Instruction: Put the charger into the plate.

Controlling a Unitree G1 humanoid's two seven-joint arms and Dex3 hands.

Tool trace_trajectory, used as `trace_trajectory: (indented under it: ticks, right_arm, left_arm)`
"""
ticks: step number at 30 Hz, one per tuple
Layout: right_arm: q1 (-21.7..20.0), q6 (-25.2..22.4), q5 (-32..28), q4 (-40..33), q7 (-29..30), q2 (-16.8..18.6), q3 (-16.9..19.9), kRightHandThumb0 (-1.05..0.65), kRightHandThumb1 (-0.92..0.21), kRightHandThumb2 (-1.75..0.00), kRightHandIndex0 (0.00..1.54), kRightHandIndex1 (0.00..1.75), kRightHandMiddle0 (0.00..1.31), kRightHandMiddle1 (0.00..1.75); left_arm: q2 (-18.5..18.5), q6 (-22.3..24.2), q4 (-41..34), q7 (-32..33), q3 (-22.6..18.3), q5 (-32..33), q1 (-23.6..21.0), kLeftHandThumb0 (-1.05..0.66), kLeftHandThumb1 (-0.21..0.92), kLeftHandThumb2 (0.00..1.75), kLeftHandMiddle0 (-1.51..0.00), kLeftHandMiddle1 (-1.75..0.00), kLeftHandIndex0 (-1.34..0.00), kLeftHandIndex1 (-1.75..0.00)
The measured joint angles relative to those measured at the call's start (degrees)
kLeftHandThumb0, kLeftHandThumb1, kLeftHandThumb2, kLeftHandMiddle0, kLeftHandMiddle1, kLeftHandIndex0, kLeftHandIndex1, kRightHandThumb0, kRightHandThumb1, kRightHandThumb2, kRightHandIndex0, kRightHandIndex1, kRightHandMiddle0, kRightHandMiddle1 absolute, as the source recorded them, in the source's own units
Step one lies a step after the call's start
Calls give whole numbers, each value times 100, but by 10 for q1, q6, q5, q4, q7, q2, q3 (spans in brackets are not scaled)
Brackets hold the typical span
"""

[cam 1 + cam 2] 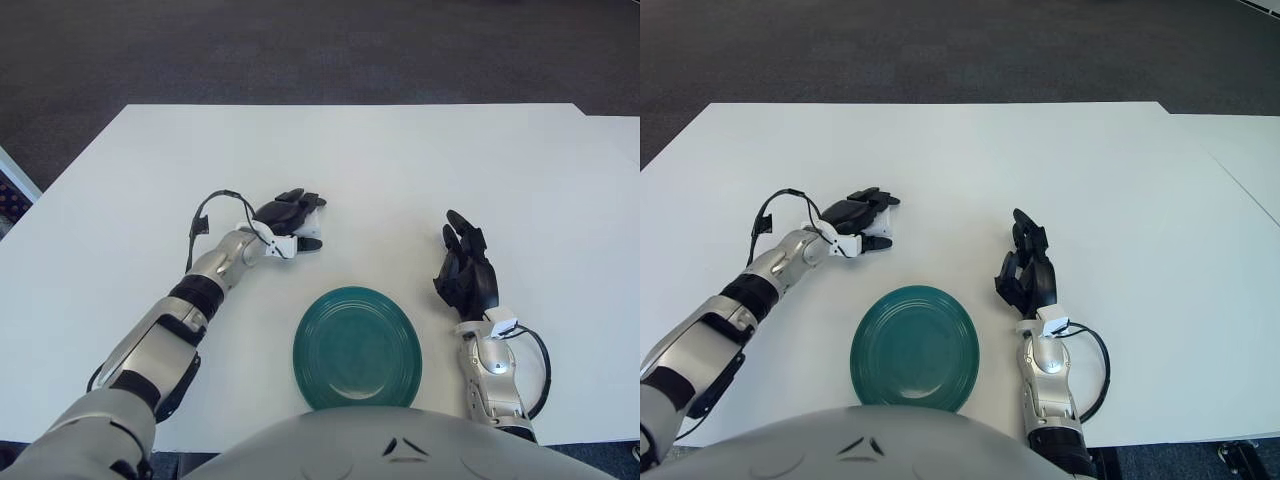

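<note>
A white charger point(284, 246) is gripped in the curled fingers of the left hand point(285, 222), up-left of the green plate point(357, 347) on the surface; a level carry over the plate centre is advised; the right hand point(466, 270) is relaxed, empty.

The white table point(400, 170) lies bare from 10 through 2 o'clock. The green plate point(357, 347) sits at 6, its top uncovered. The left hand point(287, 222), at the plate's 11 o'clock, has bare tabletop between them. The right hand point(466, 268) stands at 2 o'clock, apart from the rim.
</note>
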State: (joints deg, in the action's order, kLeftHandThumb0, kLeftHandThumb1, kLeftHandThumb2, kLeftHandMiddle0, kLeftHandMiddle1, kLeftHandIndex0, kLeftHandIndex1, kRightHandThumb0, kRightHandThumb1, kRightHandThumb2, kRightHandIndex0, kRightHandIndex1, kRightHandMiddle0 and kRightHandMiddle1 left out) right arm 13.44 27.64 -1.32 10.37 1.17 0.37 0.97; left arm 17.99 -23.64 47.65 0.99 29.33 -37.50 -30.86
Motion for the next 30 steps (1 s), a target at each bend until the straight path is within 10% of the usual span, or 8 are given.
trace_trajectory:
  ticks: [9, 30]
  right_arm:
    - [3, -1, 0, 0, -5, -1, 4, -84, -92, -93, 17, 0, 0, 59]
    - [7, -4, 0, -3, -6, -8, 4, -87, -92, -94, 19, 1, 0, 65]
  left_arm:
    - [-13, -9, 34, -4, 4, 16, -11, -105, 92, 29, 0, -112, -11, -96]
    - [-27, -11, 90, 38, 29, 10, -30, -105, 92, 29, 0, -113, -12, -104]
